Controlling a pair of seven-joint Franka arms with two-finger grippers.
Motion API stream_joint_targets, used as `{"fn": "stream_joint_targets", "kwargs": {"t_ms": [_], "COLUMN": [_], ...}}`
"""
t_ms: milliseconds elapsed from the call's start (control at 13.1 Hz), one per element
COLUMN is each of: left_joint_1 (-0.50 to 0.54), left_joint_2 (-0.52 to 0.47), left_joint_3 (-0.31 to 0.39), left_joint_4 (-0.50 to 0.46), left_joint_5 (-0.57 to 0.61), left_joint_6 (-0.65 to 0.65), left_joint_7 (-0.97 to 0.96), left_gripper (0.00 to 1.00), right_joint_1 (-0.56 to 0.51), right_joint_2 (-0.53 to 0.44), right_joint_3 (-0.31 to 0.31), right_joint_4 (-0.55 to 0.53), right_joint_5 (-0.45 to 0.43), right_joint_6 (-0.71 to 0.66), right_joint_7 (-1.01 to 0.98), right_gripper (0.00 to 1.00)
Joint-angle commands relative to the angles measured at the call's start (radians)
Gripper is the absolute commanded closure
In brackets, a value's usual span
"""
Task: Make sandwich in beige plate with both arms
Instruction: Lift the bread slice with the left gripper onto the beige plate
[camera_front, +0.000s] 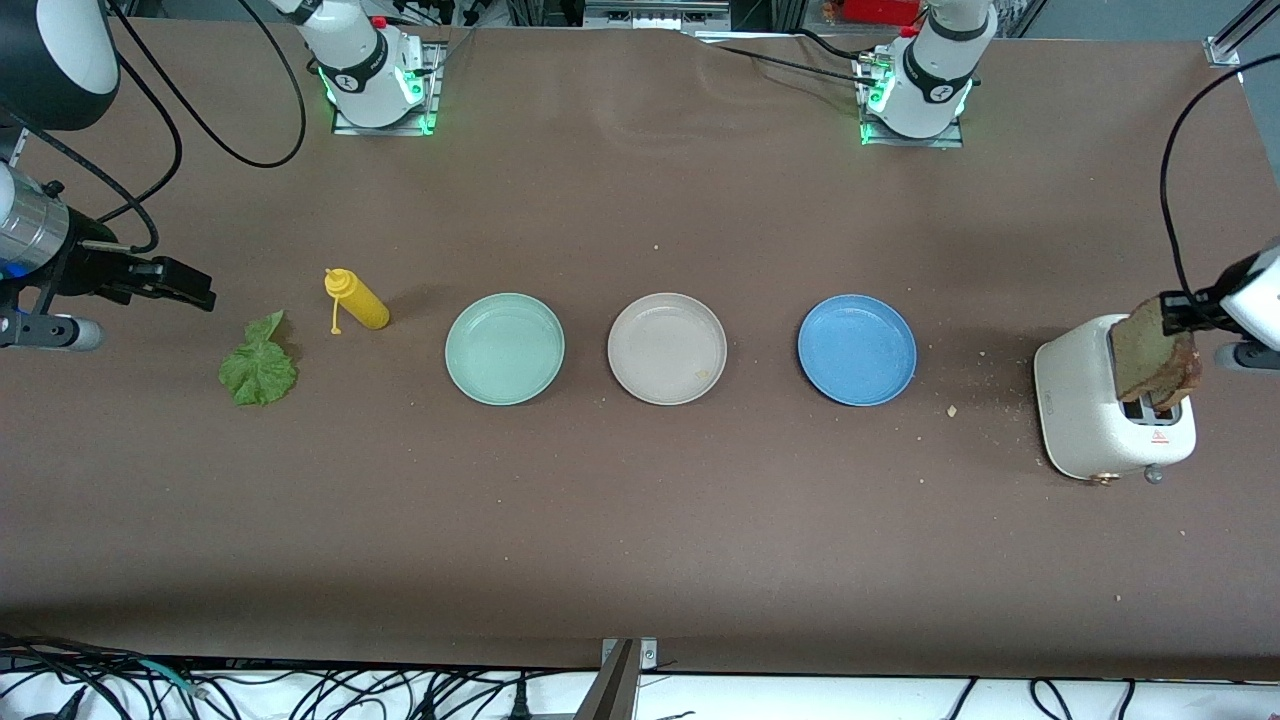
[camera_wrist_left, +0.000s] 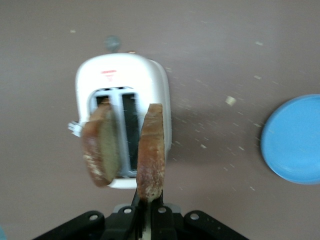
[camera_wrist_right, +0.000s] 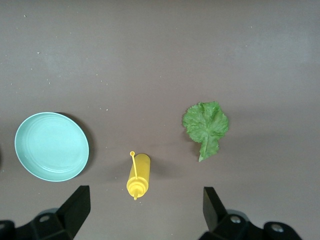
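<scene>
My left gripper (camera_wrist_left: 145, 212) clamps a toast slice (camera_wrist_left: 151, 150) over the toaster (camera_front: 1085, 400); right gripper (camera_wrist_right: 145, 207) waits wide open, holding nothing; beige plate (camera_front: 640, 375) still bare

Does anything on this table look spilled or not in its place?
Yes. Crumbs are scattered on the table between the blue plate and the toaster. The lettuce leaf lies on bare table, on no plate.
</scene>
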Motion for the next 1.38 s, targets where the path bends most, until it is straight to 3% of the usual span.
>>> {"fn": "stream_joint_targets", "kwargs": {"t_ms": [0, 77, 306, 536, 689, 919, 1302], "left_joint_1": [-0.033, -0.055, -0.157, -0.240, -0.282, -0.360, -0.440], "left_joint_2": [0.011, 0.016, 0.047, 0.175, 0.282, 0.414, 0.590], "left_joint_3": [-0.099, -0.121, -0.130, -0.130, -0.130, -0.130, -0.130], "left_joint_4": [0.047, 0.045, 0.047, 0.056, 0.125, 0.139, 0.134], "left_joint_5": [0.022, 0.002, -0.220, -0.479, -0.642, -0.840, -0.980], "left_joint_6": [-0.110, -0.113, -0.113, -0.099, -0.066, 0.055, 0.235], "left_joint_7": [0.006, 0.004, -0.005, 0.007, 0.007, 0.018, 0.232], "left_gripper": [1.00, 1.00, 1.00, 1.00, 1.00, 1.00, 1.00], "right_joint_1": [-0.002, -0.002, -0.010, -0.010, -0.010, -0.010, -0.011], "right_joint_2": [-0.019, -0.019, -0.019, -0.020, -0.022, -0.023, -0.064], "right_joint_3": [0.002, 0.002, -0.001, -0.017, -0.020, -0.038, -0.138], "right_joint_4": [-0.019, -0.019, -0.019, -0.019, -0.022, -0.057, -0.216], "right_joint_5": [-0.005, -0.005, -0.004, 0.001, 0.045, 0.116, 0.295], "right_joint_6": [-0.002, -0.002, -0.002, -0.015, -0.022, -0.012, 0.083], "right_joint_7": [-0.004, -0.006, -0.009, -0.007, -0.030, -0.183, -0.638], "right_gripper": [0.00, 0.00, 0.00, 0.00, 0.00, 0.02, 0.02]}}
